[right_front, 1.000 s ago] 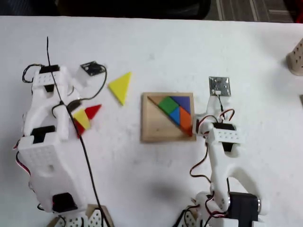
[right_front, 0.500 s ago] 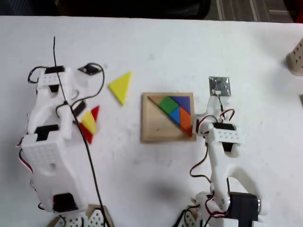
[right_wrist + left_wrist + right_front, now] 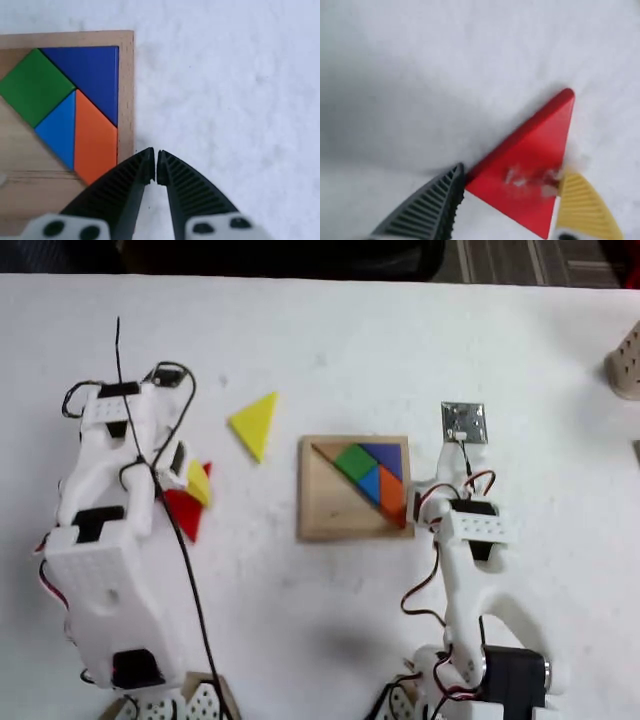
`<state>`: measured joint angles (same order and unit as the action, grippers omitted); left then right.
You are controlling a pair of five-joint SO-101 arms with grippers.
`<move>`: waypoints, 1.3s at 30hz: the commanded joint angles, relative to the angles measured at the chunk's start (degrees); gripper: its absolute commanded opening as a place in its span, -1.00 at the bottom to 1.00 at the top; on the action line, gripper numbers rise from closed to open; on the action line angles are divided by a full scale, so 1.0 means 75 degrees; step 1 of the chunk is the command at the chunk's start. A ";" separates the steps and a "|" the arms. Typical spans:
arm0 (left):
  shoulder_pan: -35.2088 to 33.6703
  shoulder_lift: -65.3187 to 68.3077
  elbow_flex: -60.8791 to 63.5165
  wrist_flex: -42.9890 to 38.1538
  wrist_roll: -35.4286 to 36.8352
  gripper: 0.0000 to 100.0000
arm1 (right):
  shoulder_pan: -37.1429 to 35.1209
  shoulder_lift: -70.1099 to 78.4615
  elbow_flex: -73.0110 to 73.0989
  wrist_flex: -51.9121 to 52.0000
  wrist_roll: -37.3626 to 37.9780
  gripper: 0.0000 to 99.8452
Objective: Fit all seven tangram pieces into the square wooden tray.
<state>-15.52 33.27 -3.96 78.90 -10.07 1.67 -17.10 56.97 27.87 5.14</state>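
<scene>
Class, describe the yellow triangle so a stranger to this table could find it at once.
Find the square wooden tray in the middle of the white table. Up and to the left of it in the high view, a yellow triangle lies flat, alone on bare tabletop. Its neighbour, the red triangle, sits right against the left arm.
</scene>
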 commanded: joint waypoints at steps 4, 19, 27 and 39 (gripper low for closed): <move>0.0275 -0.2221 0.2790 -0.2333 0.0234 -0.42 | -0.0029 -0.0088 -0.0070 -0.0135 0.0129 -0.97; 0.0240 -0.2409 0.3177 -0.2239 0.0738 -0.64 | -0.0029 -0.0088 -0.0070 -0.0123 0.0129 -0.97; 0.0311 -0.2409 0.3118 -0.1606 0.0762 -0.66 | -0.0029 -0.0088 -0.0070 -0.0135 0.0129 -0.97; 0.1108 -0.2573 0.3106 -0.0832 0.0785 -0.66 | -0.0029 -0.0088 -0.0070 -0.0135 0.0129 -0.97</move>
<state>-12.26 14.55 18.64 69.41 -5.23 1.67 -17.10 56.97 27.87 5.14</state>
